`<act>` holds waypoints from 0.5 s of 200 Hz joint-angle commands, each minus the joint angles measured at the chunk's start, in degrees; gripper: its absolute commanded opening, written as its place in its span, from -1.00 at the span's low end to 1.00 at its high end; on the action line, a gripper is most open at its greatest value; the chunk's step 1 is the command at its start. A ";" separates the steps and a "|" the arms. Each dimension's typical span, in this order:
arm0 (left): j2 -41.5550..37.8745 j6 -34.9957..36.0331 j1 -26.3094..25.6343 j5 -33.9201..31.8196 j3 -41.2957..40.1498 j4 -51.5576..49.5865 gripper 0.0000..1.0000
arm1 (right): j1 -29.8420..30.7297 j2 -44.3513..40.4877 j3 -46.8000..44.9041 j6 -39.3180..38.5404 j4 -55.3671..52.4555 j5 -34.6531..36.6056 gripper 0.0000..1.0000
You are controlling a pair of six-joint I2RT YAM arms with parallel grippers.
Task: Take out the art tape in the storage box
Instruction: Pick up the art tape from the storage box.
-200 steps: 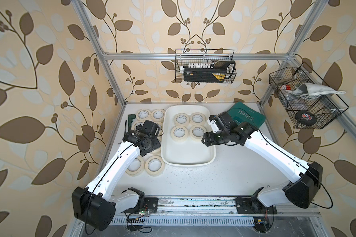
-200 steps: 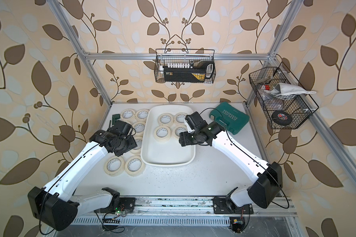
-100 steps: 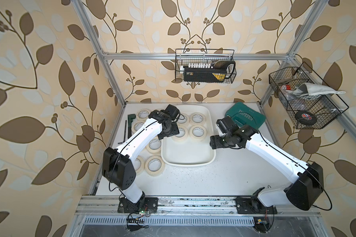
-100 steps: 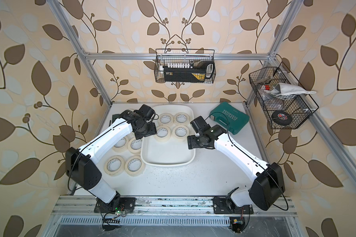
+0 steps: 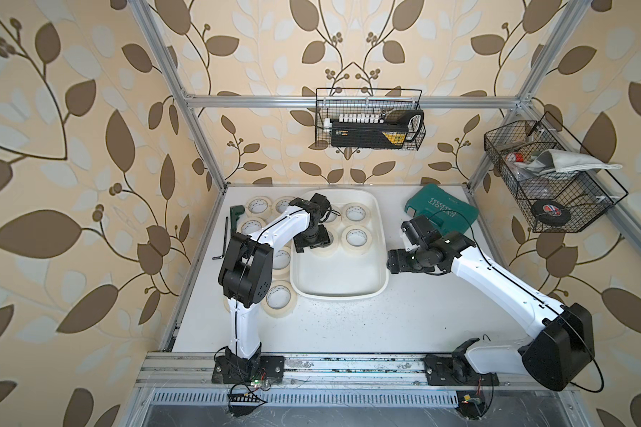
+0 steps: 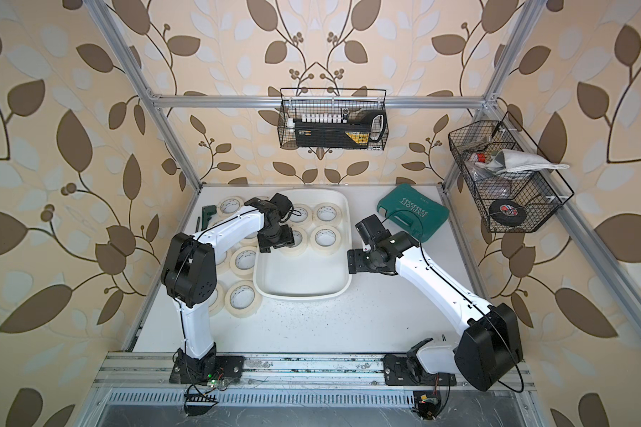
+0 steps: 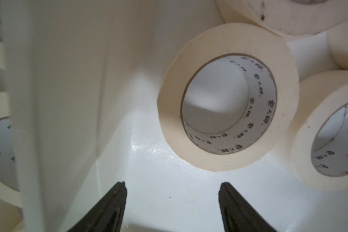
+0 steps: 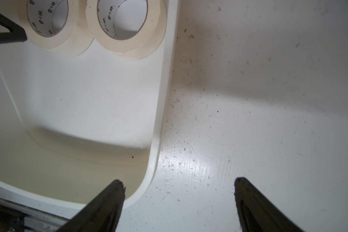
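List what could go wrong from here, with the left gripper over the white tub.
1. The nearest tape roll sits tight against its neighbour; the open left gripper may snag both.
2. The open right gripper hangs near the rim of the storage box; a low sideways move could shove the box.

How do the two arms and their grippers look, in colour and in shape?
The left arm and the right arm have smooth white links joined by bulky black joint housings, and a thin black cable runs along each. The left gripper and the right gripper carry black fingers that taper to narrow tips. No markings are legible.
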 commanded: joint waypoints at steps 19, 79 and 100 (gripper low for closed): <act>2.92 -1.64 1.64 1.54 0.84 3.37 0.52 | -1.98 -3.40 -2.30 -1.31 -0.71 -0.85 0.76; 7.22 -4.03 2.29 1.89 2.73 5.16 0.46 | -3.32 -5.21 -3.84 -1.81 -0.95 -1.71 0.77; 8.65 -4.38 2.29 1.62 3.58 4.83 0.41 | -3.43 -5.45 -3.83 -1.94 -1.07 -1.80 0.77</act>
